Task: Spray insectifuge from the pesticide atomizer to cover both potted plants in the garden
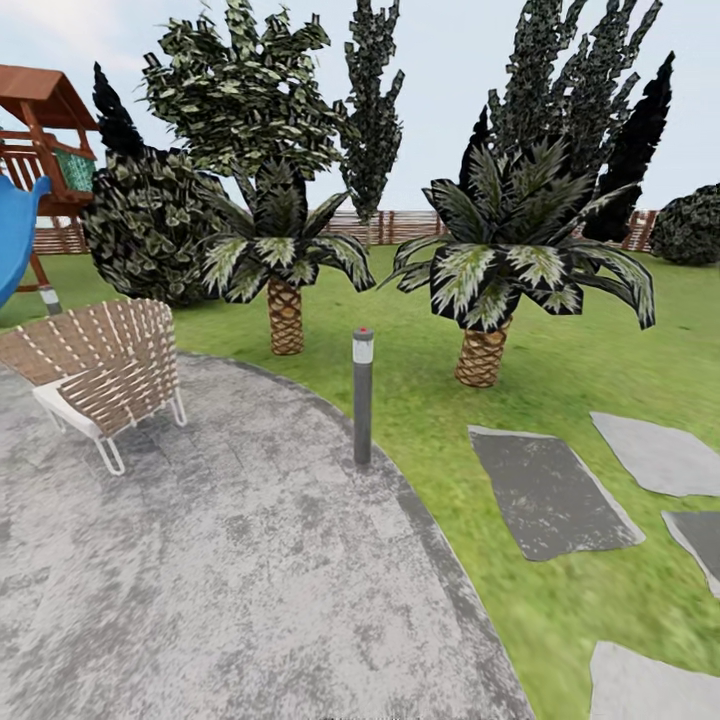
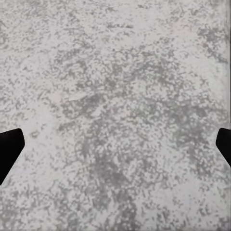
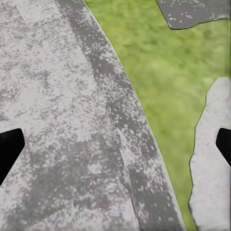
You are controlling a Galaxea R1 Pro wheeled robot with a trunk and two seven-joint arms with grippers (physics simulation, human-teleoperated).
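You're facing the garden (image 1: 560,370) from a round grey paved patio (image 1: 230,560), its darker curved edge running beside the lawn. A grey lamp post (image 1: 362,395) with a red top stands upright at that edge. Beyond it on the grass are two trunked palms (image 1: 283,260), one further left, one (image 1: 500,270) to the right, with dark bushes (image 1: 150,230) and tall trees behind them. A slatted wooden fence (image 1: 400,226) closes the far side. To your left a woven chair (image 1: 105,370) sits on the patio, with a blue slide (image 1: 15,235) and a wooden play tower (image 1: 45,130) past it. Flat stepping stones (image 1: 550,490) lie in the grass on the right.

Your left end effector (image 2: 115,149) hangs over bare paving, fingers wide apart with nothing between them. Your right end effector (image 3: 115,149) is likewise spread and holding nothing, above the patio's edge, with grass and a pale stone (image 3: 211,159) beside it.
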